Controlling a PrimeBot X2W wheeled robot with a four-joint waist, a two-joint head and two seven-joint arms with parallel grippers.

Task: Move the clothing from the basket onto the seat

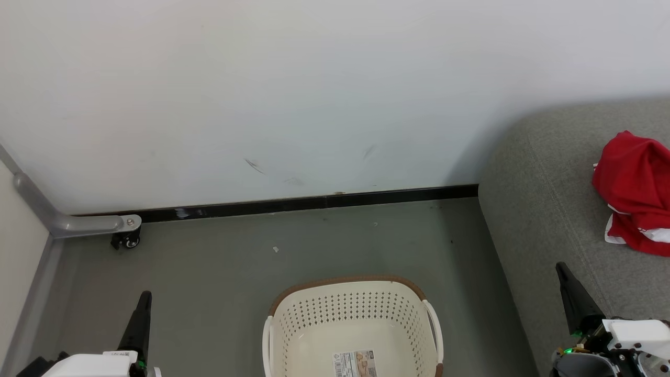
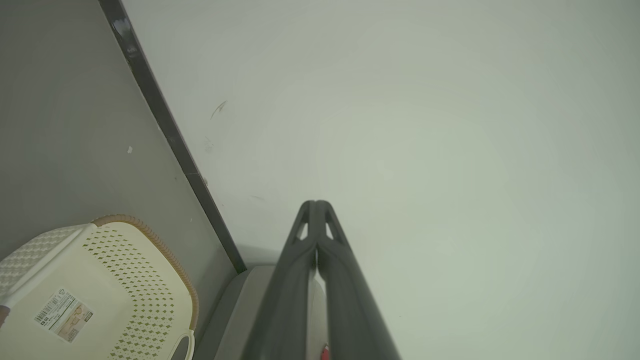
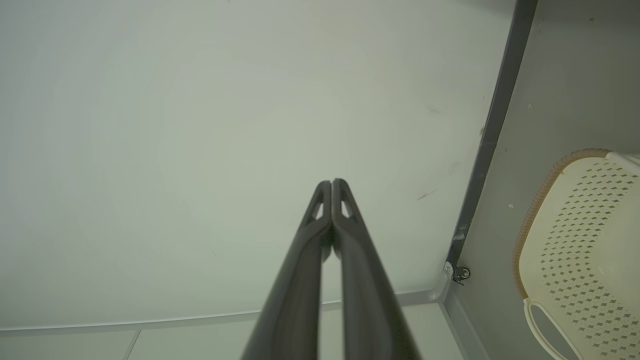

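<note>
- Red clothing (image 1: 633,193) with white trim lies crumpled on the grey seat (image 1: 544,209), well in from the rounded edge facing the basket.
- The cream basket (image 1: 345,281) stands on the grey floor (image 1: 220,272) near that edge, with a paper label (image 1: 356,364) on its bottom.
- Left gripper (image 1: 146,296): fingers pressed together, holding nothing, left of the basket.
- Right gripper (image 1: 561,268): fingers pressed together, holding nothing, over the seat.

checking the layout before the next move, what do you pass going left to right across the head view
left gripper → basket → right gripper → clothing
</note>
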